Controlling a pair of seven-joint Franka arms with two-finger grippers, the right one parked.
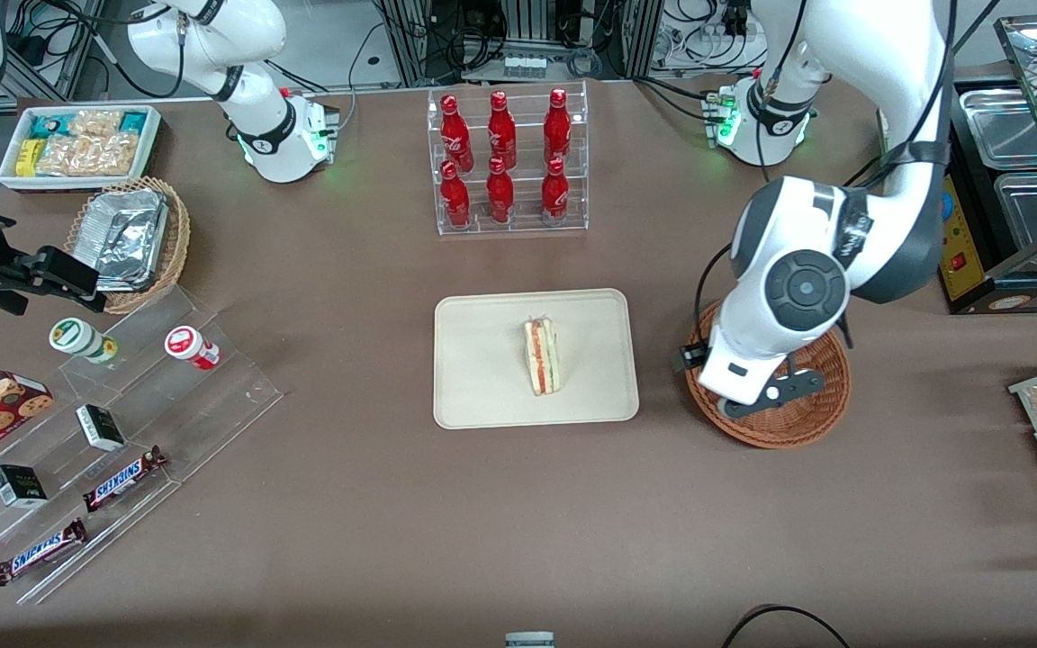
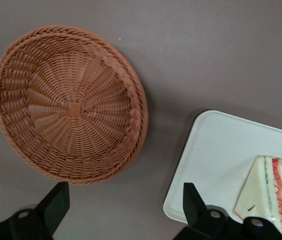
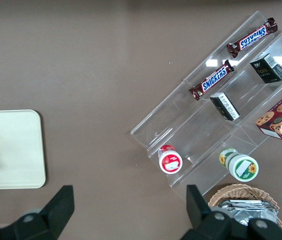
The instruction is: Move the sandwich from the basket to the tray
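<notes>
Sandwich (image 1: 542, 356): one, on the tray (image 1: 482, 378), frame centre.
Baskets (image 1: 793, 423): two, nothing in the one right of the tray.
Gripper (image 2: 126, 202): one, above basket, fingers spread, holding nothing.
Red bottles (image 1: 500, 157): six.

"SNICKERS" stood on two chocolate bars (image 1: 123, 478) (image 1: 40, 552) lying on the clear stepped display stand (image 1: 212, 396). No other wording was readable.

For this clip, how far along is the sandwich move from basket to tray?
Done: the sandwich lies on the tray, and the basket is empty. In hand: nothing; the gripper is open and hangs above the basket, gripping nothing. Left: nothing of the placement itself, at most parking the arm, which is over the basket in the front view.
</notes>
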